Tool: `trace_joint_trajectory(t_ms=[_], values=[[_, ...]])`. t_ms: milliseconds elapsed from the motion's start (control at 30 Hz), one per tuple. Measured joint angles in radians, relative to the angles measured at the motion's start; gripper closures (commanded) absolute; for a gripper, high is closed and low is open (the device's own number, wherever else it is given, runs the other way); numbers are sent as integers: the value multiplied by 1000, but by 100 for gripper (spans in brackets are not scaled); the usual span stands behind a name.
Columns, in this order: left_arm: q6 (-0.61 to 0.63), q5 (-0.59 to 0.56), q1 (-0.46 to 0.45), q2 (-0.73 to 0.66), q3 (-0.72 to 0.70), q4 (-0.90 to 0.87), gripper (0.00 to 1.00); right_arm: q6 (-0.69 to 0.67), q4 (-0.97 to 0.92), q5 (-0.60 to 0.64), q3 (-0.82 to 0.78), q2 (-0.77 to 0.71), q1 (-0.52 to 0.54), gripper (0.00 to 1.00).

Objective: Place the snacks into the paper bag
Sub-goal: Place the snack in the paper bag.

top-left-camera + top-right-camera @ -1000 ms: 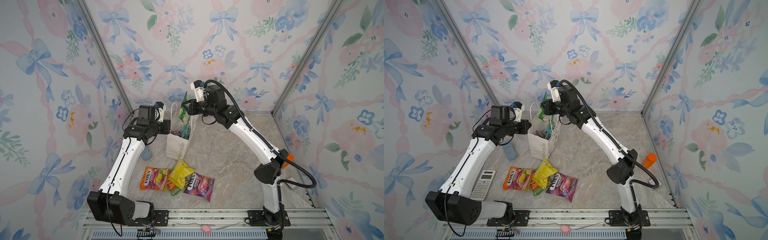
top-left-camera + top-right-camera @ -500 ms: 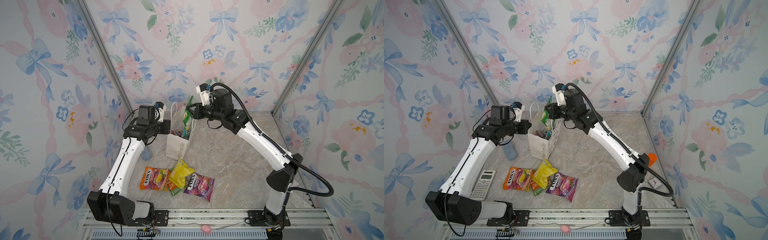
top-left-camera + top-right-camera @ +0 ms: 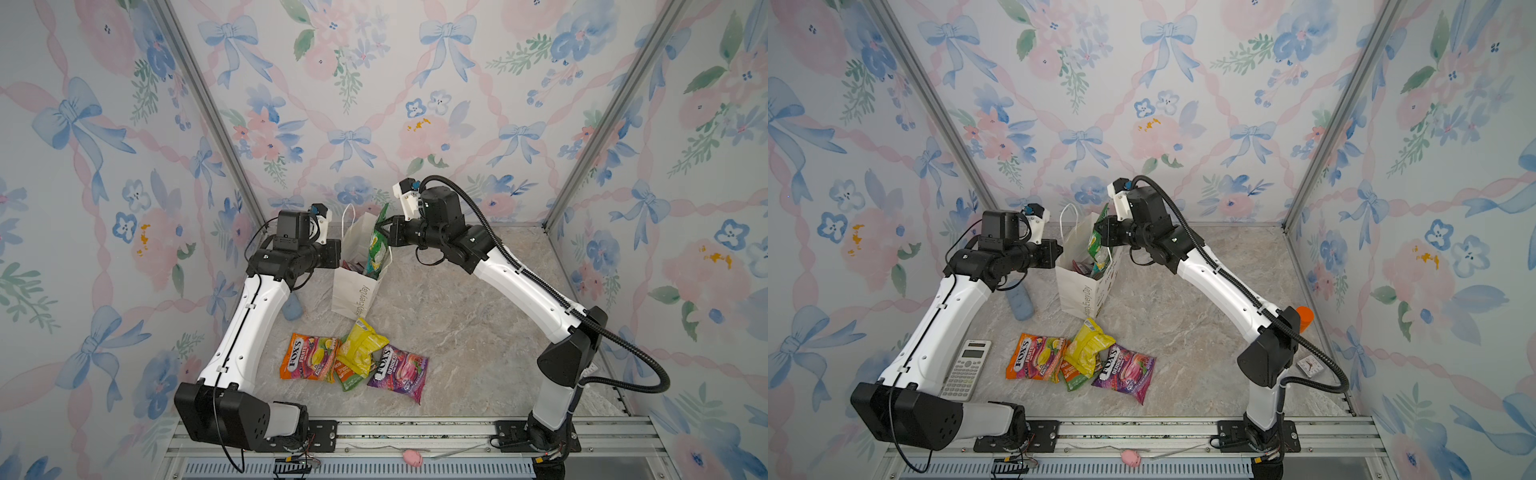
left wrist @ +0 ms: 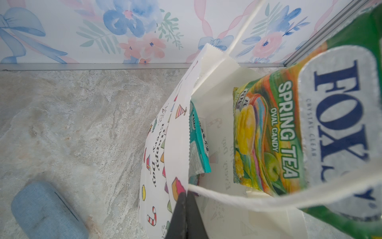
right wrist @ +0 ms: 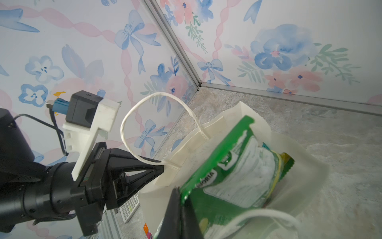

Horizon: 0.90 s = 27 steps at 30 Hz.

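Over the last second your right arm has swung its elbow out to the right and come down. The glossy green plastic FOX'S candy packet (image 3: pixel 376 249), which hung above the bag's mouth, now has its lower end inside the bag. Your left arm has not shifted.

Your right gripper (image 5: pixel 182 192) is closed tight, pinching the green packet by its upper edge. The packet hangs tilted, and its top corner stands above the rim in both top views.

The white paper gift bag with cord handles, printed "Happy Every Day" (image 3: pixel 353 291), stands upright on the grey marbled table top (image 3: pixel 457 311). It sits toward the far left of centre, between your two grippers, with its mouth open. Your left gripper (image 4: pixel 186 198) is closed too, clamped on the paper bag's left rim just beside the foot of a cord handle.

Inside the bag, a teal plastic packet (image 4: pixel 199 140) leans against the left wall.

Four snacks lie on the table on the near side of the bag:
- A flat orange FOX'S Fruits packet (image 3: pixel 309 357) is on the left.
- A crinkled yellow plastic packet (image 3: pixel 359 345) overlaps the orange packet's right edge, and its far tip is near the bag's base.
- A small orange-and-green packet (image 3: pixel 349 376) is partly under the yellow one.
- A purple FOX'S Berries packet (image 3: pixel 397 368) is on the right, touching the yellow one.

A blue fabric-covered cylinder (image 3: pixel 1019 301) lies left of the bag, partly under your left arm. A white calculator (image 3: pixel 967 370) lies at the near left beside that arm. An orange-capped bottle (image 3: pixel 1304 318) shows behind your right arm's elbow, by the right wall.
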Motion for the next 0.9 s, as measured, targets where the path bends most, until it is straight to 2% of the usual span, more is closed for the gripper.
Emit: trace_joint_trajectory(t_ms=[67, 100, 167, 233, 333, 467, 667, 900], values=[[0, 0, 0, 0, 0, 0, 100, 0, -9, 3, 21, 11, 0, 100], [0, 0, 0, 0, 0, 0, 100, 0, -14, 3, 41, 23, 0, 97], [0, 0, 0, 0, 0, 0, 100, 2, -26, 2, 88, 51, 0, 81], [0, 0, 0, 0, 0, 0, 100, 1, -37, -5, 148, 88, 0, 60], [0, 0, 0, -3, 0, -1, 100, 0, -57, -16, 228, 134, 0, 44], [0, 0, 0, -5, 0, 1, 100, -9, -65, -21, 268, 148, 0, 38], [0, 0, 0, -7, -1, 0, 100, -16, -59, -21, 254, 128, -2, 36], [0, 0, 0, -7, -2, 1, 100, -8, 40, -21, 0, -48, -34, 32]])
